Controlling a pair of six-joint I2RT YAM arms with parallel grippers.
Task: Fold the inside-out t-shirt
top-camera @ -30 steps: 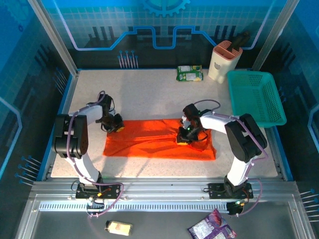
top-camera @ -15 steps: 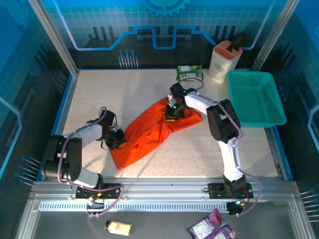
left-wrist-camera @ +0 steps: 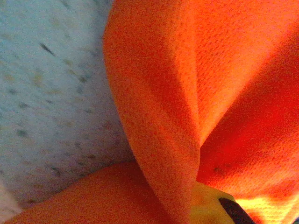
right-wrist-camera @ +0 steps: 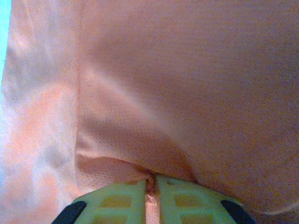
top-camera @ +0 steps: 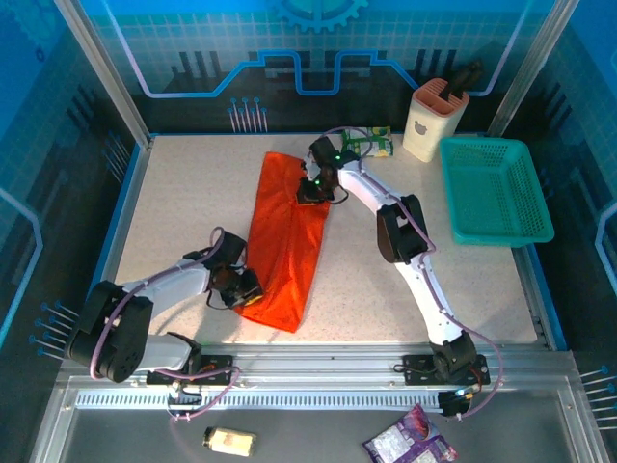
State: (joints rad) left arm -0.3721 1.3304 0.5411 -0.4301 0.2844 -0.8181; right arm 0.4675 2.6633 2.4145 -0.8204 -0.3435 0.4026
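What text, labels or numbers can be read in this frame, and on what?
No text is readable.
Print on the green packet: too small to read.
Print on the purple packet: too blurred to read.
The holder bears a small dark mark, no letters.
The t-shirt shows no print.

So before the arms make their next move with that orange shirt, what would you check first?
1. Right gripper pinching the t-shirt: ok, shut with cloth in the pinch.
2. Left gripper holding the near end: ok, shut with cloth folded over it.
3. The t-shirt lying flat: not ok, bunched into a long wrinkled strip.
4. Basket apart from the cloth: ok.
5. Which side faces out: cannot tell.
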